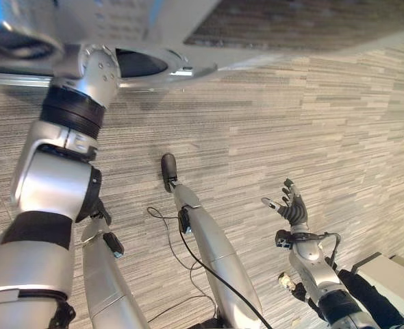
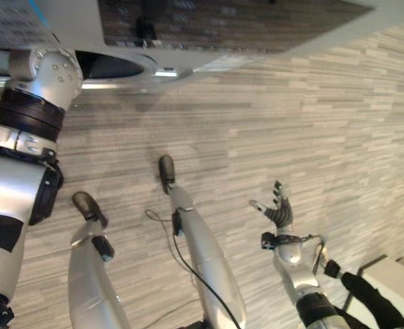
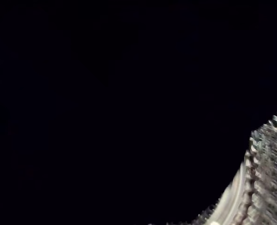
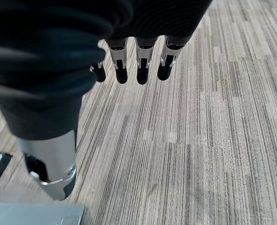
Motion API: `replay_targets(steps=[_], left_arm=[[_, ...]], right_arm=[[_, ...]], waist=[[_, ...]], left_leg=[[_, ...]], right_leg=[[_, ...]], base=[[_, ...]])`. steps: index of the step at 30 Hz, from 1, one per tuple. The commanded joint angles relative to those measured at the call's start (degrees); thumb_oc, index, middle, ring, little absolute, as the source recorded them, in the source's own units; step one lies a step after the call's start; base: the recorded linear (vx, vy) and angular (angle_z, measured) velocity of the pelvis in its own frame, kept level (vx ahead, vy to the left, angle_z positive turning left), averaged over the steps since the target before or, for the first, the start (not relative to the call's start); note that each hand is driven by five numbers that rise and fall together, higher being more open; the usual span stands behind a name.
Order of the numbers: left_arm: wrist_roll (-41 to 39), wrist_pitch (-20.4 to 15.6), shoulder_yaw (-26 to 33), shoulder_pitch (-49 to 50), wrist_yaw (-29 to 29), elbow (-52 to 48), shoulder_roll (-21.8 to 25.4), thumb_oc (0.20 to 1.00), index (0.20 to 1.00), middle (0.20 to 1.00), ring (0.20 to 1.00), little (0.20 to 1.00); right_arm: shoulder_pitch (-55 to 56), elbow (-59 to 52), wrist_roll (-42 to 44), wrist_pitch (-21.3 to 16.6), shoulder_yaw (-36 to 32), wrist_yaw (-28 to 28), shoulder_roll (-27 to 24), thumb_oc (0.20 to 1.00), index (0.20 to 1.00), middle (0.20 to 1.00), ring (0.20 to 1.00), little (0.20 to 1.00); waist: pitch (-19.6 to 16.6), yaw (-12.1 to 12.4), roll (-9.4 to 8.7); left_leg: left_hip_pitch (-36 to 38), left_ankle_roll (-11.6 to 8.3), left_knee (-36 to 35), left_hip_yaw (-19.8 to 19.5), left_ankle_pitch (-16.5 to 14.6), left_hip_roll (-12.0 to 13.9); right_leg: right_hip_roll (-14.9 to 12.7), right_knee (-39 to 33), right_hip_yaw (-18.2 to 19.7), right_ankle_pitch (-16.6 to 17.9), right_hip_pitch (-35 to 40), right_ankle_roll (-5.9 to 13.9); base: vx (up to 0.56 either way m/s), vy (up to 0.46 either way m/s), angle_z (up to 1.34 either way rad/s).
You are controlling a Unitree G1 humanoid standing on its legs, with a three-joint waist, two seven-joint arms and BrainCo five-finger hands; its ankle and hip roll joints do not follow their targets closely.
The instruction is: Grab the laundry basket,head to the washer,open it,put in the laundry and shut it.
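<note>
A floor (image 1: 311,130) of grey, striped carpet planks spreads across the head views and, in the right wrist view, runs on in long narrow streaks of light and dark grey. At the lower right corner of the head views sits a pale box (image 1: 387,273), resting on the floor.

Matt striped carpet floor (image 4: 213,140), smooth glossy grey washer (image 1: 188,27) casing, ribbed black robot hand (image 1: 292,205) with silvery finger joints
</note>
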Motion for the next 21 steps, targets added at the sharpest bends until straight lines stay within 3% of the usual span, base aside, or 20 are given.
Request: replay_targets(steps=[1, 2, 3, 4, 6, 13, 21], left_arm=[[12.64, 1.47, -8.26, -6.12, -8.23, -11.04, -4.2, 0.956, 0.956, 0.956, 0.956, 0.956], [26.18, 9.3, -16.18, -8.53, -10.84, -1.02, 1.31, 1.0, 1.0, 1.0, 1.0, 1.0], [26.21, 9.25, -16.35, -8.85, -10.92, -0.72, 1.23, 1.0, 1.0, 1.0, 1.0, 1.0], [44.16, 16.76, -24.74, -14.13, -11.89, 13.22, 4.17, 1.0, 1.0, 1.0, 1.0, 1.0], [55.52, 21.29, -27.78, -15.38, -11.97, 23.17, 4.85, 1.0, 1.0, 1.0, 1.0, 1.0], [71.41, 24.39, -27.15, -6.19, -12.39, 21.74, 5.51, 1.0, 1.0, 1.0, 1.0, 1.0], [75.11, 24.91, -23.98, 9.39, -18.14, 3.33, 9.32, 1.0, 1.0, 1.0, 1.0, 1.0]], right_arm=[[5.0, -2.6, -0.41, -0.28, -5.29, 1.56, -5.75, 1.0, 1.0, 1.0, 1.0, 1.0], [5.15, -2.29, 0.35, -1.0, -6.32, 3.29, -6.28, 1.0, 1.0, 1.0, 1.0, 1.0], [5.03, -2.25, 0.37, -1.01, -6.36, 3.32, -6.14, 1.0, 1.0, 1.0, 1.0, 1.0], [3.96, -1.08, 0.92, -0.96, -6.82, 4.7, -6.6, 1.0, 1.0, 1.0, 1.0, 1.0], [3.27, -0.69, 0.9, -0.78, -6.08, 5.63, -6.91, 1.0, 1.0, 1.0, 1.0, 1.0], [5.38, 0.3, 1.92, -0.6, -5.44, 6.84, -6.59, 1.0, 1.0, 1.0, 1.0, 1.0], [5.06, 1.5, -0.49, 1.86, -6.8, 7.28, -6.13, 1.0, 1.0, 1.0, 1.0, 1.0]], waist=[[-4.36, -0.86, 6.03], [-4.64, -0.35, 6.83], [-4.52, -0.32, 6.72], [-4.23, 0.03, 7.25], [-3.65, -0.02, 6.87], [-2.51, 0.93, 5.81], [-1.72, 3.58, 6.69]], left_leg=[[7.54, -3.73, -0.86, -1.27, -3.73, 8.45], [7.07, -3.72, -1.26, -1.37, -3.08, 8.09], [7.06, -3.72, -1.24, -1.4, -3.08, 8.08], [6.89, -3.71, -1.5, -1.46, -2.65, 8.01], [7.13, -3.65, -1.55, -1.46, -2.56, 7.92], [9.51, -3.45, -3.95, -1.88, -1.88, 6.79], [12.57, -2.75, -6.5, -2.19, -1.17, 4.13]], right_leg=[[-0.09, 1.77, -0.12, -7.64, -0.14, 5.18], [-0.44, 1.17, -0.36, -7.32, 0.0, 5.23], [-0.45, 1.18, -0.38, -7.34, 0.01, 5.23], [-0.87, 0.94, -0.66, -7.02, 0.34, 5.39], [-0.9, 1.15, -0.81, -6.89, 0.72, 5.48], [-2.01, -0.8, -1.63, -6.28, 3.77, 6.02], [-3.71, -3.2, -2.17, -5.91, 8.2, 6.33]], base=[[-0.03, 0.028, 0.15], [-0.02, 0.025, 0.11], [-0.04, 0.076, 0.12], [-0.03, 0.071, 0.32], [-0.03, 0.063, 0.4], [0.0, 0.012, 0.0], [-0.01, 0.056, 0.11]])
